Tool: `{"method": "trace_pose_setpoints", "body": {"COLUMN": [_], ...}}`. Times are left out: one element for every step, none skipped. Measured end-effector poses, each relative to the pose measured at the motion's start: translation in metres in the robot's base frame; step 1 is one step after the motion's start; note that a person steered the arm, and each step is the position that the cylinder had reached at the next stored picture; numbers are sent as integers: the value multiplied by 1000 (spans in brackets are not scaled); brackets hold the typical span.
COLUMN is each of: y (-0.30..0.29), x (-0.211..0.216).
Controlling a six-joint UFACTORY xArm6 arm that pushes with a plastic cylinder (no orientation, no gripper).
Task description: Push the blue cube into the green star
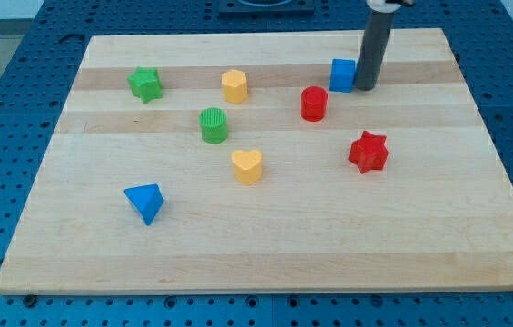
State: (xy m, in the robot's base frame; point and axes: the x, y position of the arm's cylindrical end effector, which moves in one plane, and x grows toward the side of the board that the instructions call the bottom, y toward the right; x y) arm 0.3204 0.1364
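Nearest the camera, toward the view's bottom left, sits a blue plastic triangular block [144, 202], far from my tip [366, 87].

No jaws on this rig, just the dark rod; my tip rests on the light wooden board [265, 236] near its top edge, right of centre. Blue plastic cube [342, 74] sits immediately to the view's left of my tip, touching or nearly so; can't tell which.

Green plastic star [145, 84] lies well apart, far to the view's left of my tip, at abt the same height in the view as the cube.

Working outward from the tip: red plastic cylinder [314, 104] is near, down and to the left. Red plastic star [369, 152] is below the tip. Yellow plastic hexagonal block [234, 85] sits to the left, betw. cube and green star. Green ribbed plastic cylinder [213, 125] is further left and lower. Yellow plastic heart [248, 166] is lower still, near board centre.
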Motion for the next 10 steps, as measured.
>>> {"method": "trace_pose_setpoints", "body": {"y": [-3, 8, 8, 4, 60, 84, 51, 1, -1, -11], "x": [-7, -27, -47, -53, -53, -31, -26, -26, -13, -1]}}
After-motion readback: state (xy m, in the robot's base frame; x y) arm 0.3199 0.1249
